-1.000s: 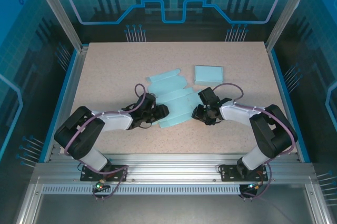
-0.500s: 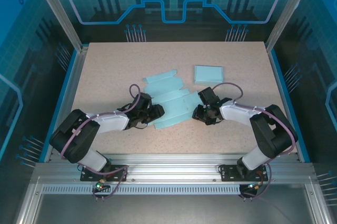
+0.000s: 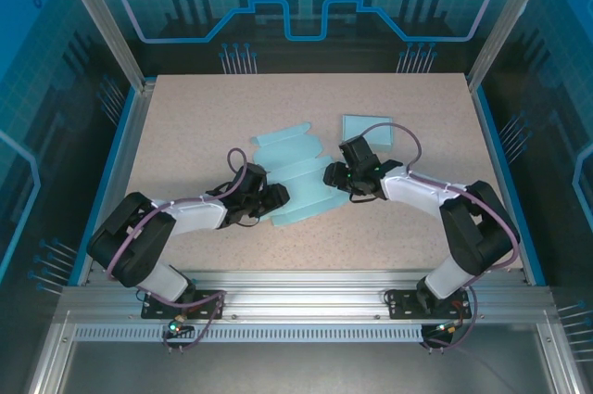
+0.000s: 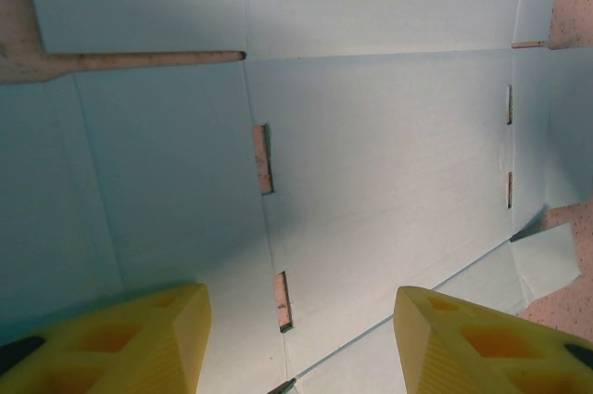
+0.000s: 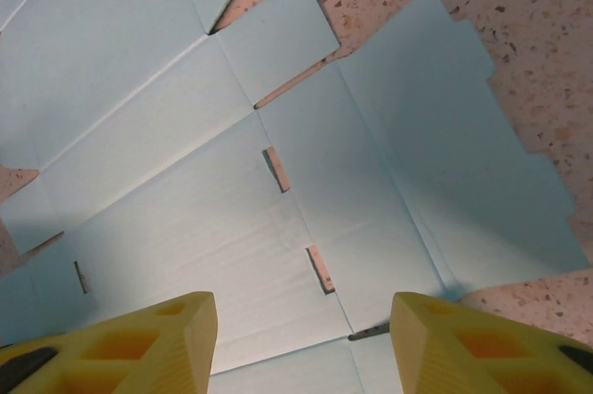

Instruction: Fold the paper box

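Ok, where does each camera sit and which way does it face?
Top external: above and behind the robot, looking down on the table; left gripper and right gripper show, at the paper box.
Left wrist: on that wrist, facing the box's panels; yellow fingers at bottom.
Right wrist: likewise, fingers at bottom.
All share the box.

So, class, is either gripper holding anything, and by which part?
Nothing is held. The left gripper and right gripper both have jaws open over the flat light-blue paper box blank.
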Action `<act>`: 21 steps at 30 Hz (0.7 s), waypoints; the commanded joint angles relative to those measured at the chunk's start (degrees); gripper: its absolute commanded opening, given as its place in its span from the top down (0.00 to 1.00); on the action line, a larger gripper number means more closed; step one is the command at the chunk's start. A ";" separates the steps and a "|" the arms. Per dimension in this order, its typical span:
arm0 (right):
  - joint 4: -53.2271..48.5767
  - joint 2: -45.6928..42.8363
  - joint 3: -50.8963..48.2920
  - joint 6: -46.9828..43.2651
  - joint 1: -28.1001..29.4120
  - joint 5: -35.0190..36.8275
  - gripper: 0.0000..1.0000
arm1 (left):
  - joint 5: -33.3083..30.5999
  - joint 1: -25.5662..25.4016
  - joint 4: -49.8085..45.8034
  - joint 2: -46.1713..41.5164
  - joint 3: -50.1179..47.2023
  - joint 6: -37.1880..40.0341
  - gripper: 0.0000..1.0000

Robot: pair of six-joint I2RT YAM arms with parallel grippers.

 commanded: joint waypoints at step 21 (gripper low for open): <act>-4.92 3.06 -2.13 4.87 -0.69 0.94 0.34 | 0.28 0.43 -0.68 0.62 -0.77 -2.27 0.42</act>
